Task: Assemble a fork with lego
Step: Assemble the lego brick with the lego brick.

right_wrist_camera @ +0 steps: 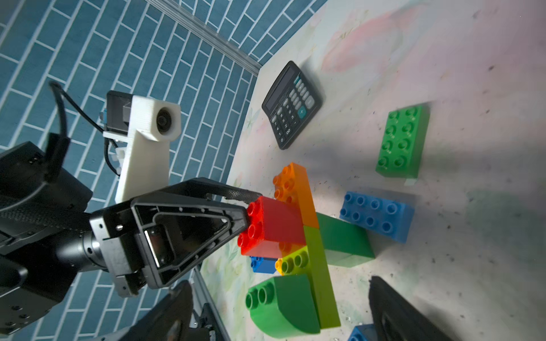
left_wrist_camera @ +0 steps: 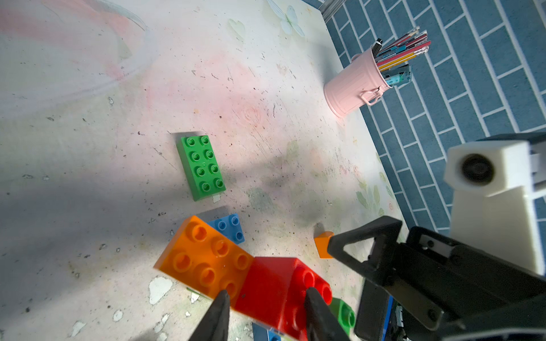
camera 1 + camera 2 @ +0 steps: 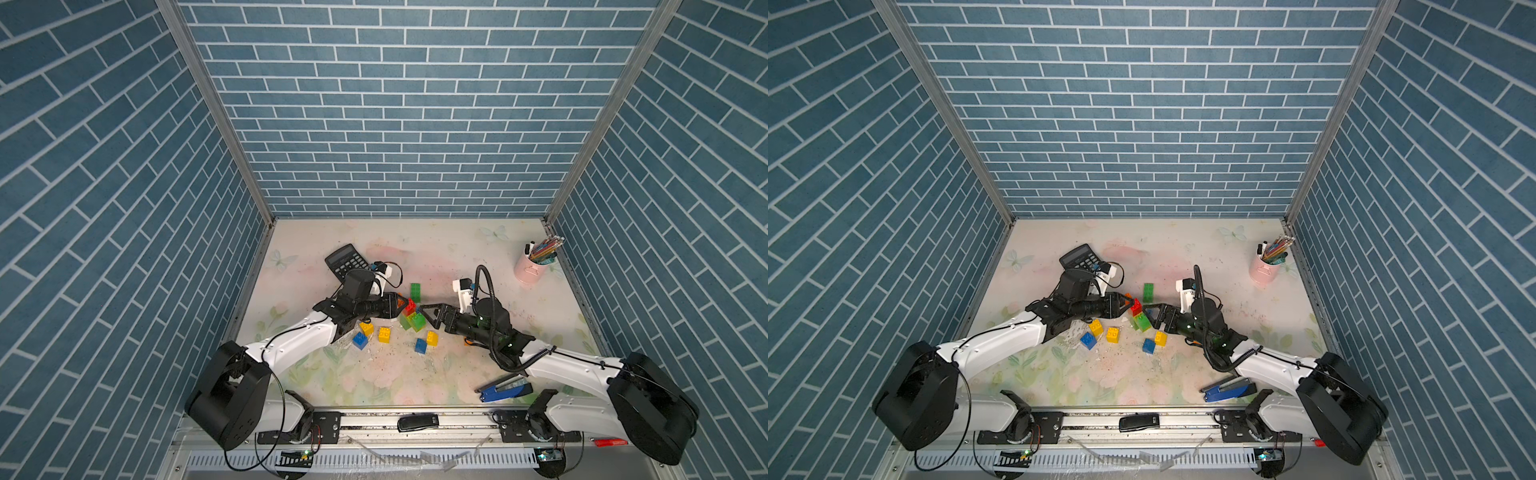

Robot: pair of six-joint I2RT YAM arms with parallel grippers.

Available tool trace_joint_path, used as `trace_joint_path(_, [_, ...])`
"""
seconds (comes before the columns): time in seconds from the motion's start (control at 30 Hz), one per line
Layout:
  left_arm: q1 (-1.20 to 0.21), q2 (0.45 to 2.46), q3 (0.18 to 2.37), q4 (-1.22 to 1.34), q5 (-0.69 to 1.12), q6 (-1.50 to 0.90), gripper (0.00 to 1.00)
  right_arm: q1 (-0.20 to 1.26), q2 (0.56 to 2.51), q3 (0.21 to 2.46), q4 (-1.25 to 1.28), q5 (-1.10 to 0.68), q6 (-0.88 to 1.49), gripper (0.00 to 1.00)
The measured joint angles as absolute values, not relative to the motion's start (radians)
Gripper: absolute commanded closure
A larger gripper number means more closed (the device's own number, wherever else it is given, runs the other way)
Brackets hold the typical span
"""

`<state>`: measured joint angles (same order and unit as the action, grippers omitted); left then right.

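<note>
- The table [image 3: 457, 257] is pale, with a faded flower print and many scuffs, and it sits between blue brick-patterned walls.
- My left pincer [image 1: 251, 206] reaches in from my left to the middle of the table. Its jaws are drawn in narrowly and clamp the red brick [image 1: 274, 227], one fingertip on each side.
- My right pincer [image 3: 424, 314] faces it from my right with its jaws spread wide. It grips nothing, and the joined bricks are just in front of its tips.
- A black calculator [image 3: 347, 261] lies far left, behind my left wrist.
- A blue stapler [image 3: 505, 388] lies near right, beside my right arm.
- A pink pen pot [image 3: 532, 270] stands upright in the far right corner, full of pens and pencils.
- The red brick is pressed onto a bar made of an orange oblong brick [image 2: 204, 257] and a lime oblong brick [image 1: 322, 277], set end to end.
- A green curved brick [image 1: 283, 304] sits on the lime brick's studded face.
- A second green brick [image 1: 345, 239] shows just behind the bar. I cannot tell if it is attached, or if the bar touches the table.
- A green eight-stud brick [image 2: 202, 166] lies flat, studs up, just beyond the bar.
- A blue eight-stud brick [image 1: 376, 215] lies between that green brick and the bar.
- Three yellow square bricks [image 3: 385, 334] and two blue square bricks [image 3: 421, 345] are scattered on the near side.
</note>
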<state>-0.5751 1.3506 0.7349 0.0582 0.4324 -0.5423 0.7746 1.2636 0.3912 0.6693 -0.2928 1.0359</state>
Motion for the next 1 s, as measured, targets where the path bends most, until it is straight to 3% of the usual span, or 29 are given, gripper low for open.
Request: trace_joint_path(1.0, [-0.574,1.351,0.736,0.055,0.432,-0.542,0.57,0.741,1.687,0.356,1.238,-0.477,1.322,0.09])
